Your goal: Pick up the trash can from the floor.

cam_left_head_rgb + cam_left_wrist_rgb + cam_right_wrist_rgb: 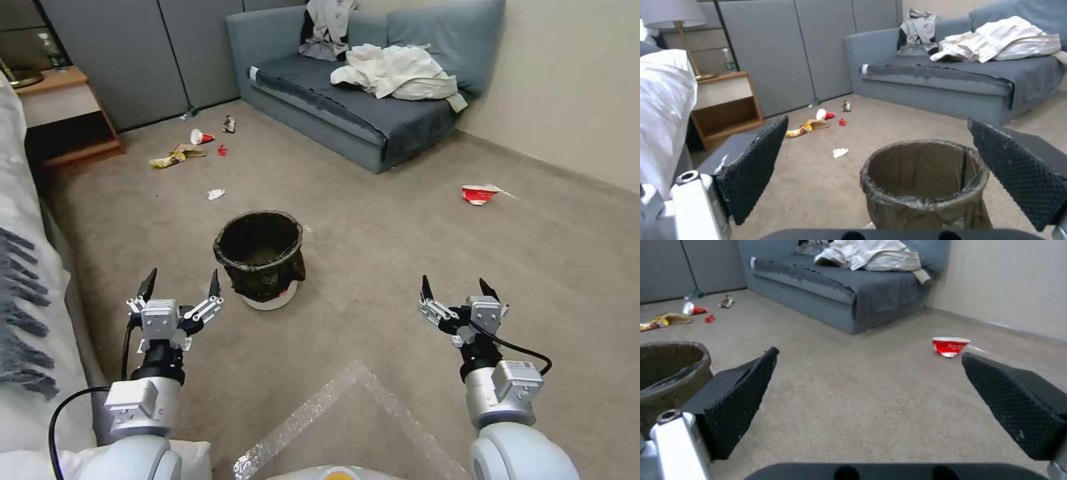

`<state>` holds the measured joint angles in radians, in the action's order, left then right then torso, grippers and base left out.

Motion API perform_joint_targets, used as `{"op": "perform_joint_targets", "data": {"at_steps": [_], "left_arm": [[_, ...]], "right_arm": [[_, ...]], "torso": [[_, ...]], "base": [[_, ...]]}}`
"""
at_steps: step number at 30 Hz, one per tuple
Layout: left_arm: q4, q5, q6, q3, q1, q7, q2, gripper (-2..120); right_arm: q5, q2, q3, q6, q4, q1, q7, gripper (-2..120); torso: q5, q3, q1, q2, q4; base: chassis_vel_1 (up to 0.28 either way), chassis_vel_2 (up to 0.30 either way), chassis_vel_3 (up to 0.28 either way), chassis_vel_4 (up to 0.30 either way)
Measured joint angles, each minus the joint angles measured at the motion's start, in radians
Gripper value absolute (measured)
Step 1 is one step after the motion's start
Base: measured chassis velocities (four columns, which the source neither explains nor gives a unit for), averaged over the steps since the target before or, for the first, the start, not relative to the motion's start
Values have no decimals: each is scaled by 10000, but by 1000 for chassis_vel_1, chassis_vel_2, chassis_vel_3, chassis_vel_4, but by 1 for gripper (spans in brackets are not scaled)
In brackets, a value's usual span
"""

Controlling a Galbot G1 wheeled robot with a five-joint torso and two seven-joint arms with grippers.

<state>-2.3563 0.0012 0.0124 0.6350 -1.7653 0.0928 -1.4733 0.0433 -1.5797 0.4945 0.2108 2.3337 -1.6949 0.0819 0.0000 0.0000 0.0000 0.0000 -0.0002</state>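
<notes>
The trash can (261, 259) stands upright on the carpeted floor (373, 267), a small round bin with a crinkled black bag folded over its rim and a white base below. My left gripper (181, 283) is open, held just short of the can and slightly to its left, touching nothing. In the left wrist view the trash can (925, 186) sits ahead between the spread fingers (755, 166). My right gripper (460, 288) is open too, well to the right of the can, over bare carpet. The right wrist view shows the trash can (671, 376) off to one side.
A crushed red-and-white cup (480, 194) lies on the floor to the right. More litter (193, 148) is scattered beyond the can. A blue sofa (360, 80) with clothes stands at the back, a wooden nightstand (63, 117) and a bed (27, 320) on the left.
</notes>
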Motion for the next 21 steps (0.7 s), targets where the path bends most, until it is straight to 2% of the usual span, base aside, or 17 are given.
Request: {"op": "perform_joint_targets", "data": {"at_steps": [14,21], "left_arm": [[12,-9,117,37,32,60,4,100],[39,-14,148,37,47,66,1,100]], "right_arm": [[-37,-4,9,11,-108,44,-24,100],[-39,-9,9,13,-140,60,-24,100]], "torso": [[0,-1,-1,0,2],[0,0,2,0,2]], "base": [[-12,11,16,-12],[-110,99,105,-99]]}}
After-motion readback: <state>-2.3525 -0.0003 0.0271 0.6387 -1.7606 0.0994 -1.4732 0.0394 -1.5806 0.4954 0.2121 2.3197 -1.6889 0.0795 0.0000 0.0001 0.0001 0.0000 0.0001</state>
